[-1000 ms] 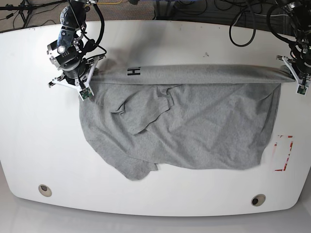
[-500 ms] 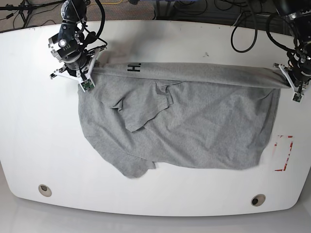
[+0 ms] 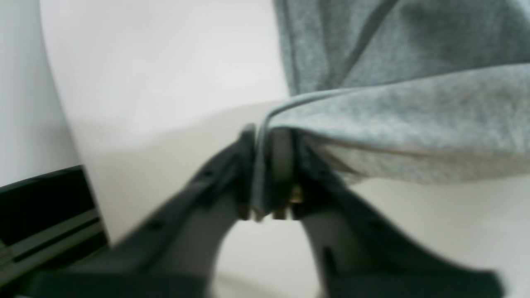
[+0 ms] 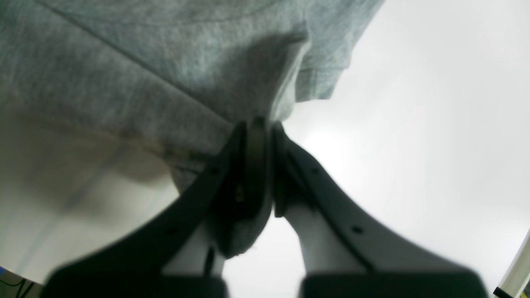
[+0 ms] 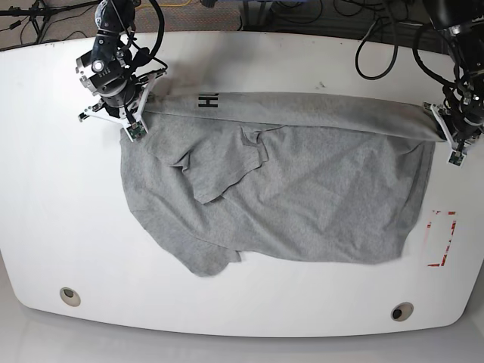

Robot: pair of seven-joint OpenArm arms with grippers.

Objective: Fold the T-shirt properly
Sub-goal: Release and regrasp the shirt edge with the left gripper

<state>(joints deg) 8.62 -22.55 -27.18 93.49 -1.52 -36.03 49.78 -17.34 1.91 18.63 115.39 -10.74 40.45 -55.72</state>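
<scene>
The grey T-shirt (image 5: 302, 197) lies spread on the white table (image 5: 45, 189). Its far edge is folded over into a long band, and black lettering (image 5: 206, 100) shows near the band's left end. My right gripper (image 5: 134, 115) is at that left end, and in the right wrist view the right gripper (image 4: 265, 136) is shut on a bunched fold of the T-shirt (image 4: 124, 62). My left gripper (image 5: 448, 130) holds the band's right end. In the left wrist view the T-shirt's (image 3: 414, 124) hem still sits between the left gripper's (image 3: 265, 165) pads.
A red-marked rectangle (image 5: 441, 238) is on the table near the right edge. Two round holes (image 5: 69, 296) (image 5: 401, 311) sit near the front edge. Dark cables (image 5: 378, 45) hang beyond the far edge.
The right gripper has kept its end of the folded band almost in place. The left gripper shifted slightly inward at the other end. The band stays stretched between them.
</scene>
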